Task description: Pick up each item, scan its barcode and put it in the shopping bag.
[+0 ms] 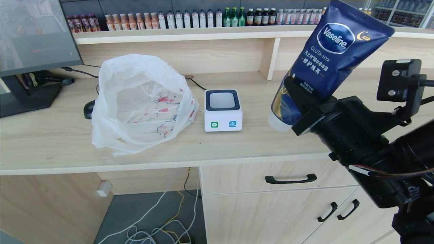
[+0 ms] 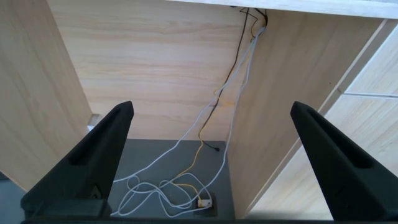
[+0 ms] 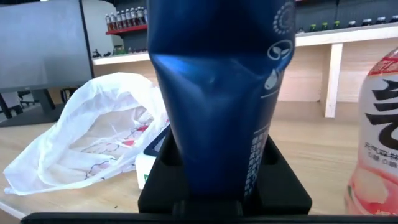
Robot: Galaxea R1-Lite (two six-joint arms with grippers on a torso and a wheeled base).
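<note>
Tube (image 1: 327, 57), soft-sided and made of glossy dark blue plastic, is sitting clamped in the right gripper (image 1: 300, 101). The black fingers are pressing narrowly on its lower body, just above the pale, rounded cap. It is standing cap-down and leaning, with its flat crimped end pointing up and away from the robot. In the right wrist view the tube (image 3: 217, 93) is rising straight out of the jaws, dented slightly where it is being squeezed. It is hanging in the air above the right part of the pale wooden counter (image 1: 237, 145), apart from everything on it. A pinkish drink bottle (image 3: 376, 137) is standing on the counter near the gripper. To the left of the tube, a white boxy scanner (image 1: 223, 110) with a dark-framed square window is resting on the counter. Just beyond it a thin, crinkled white bag (image 1: 142, 101) is gaping open toward the robot, with red and blue print showing through. A dark mouse (image 1: 89, 109) is peeking out beside the bag, near a monitor (image 1: 34, 34) on a black stand. The left gripper (image 2: 211, 107) is hanging below the counter edge with its black wedge fingers spread wide, holding nothing, above loose cables (image 2: 186, 186) on the grey floor.
</note>
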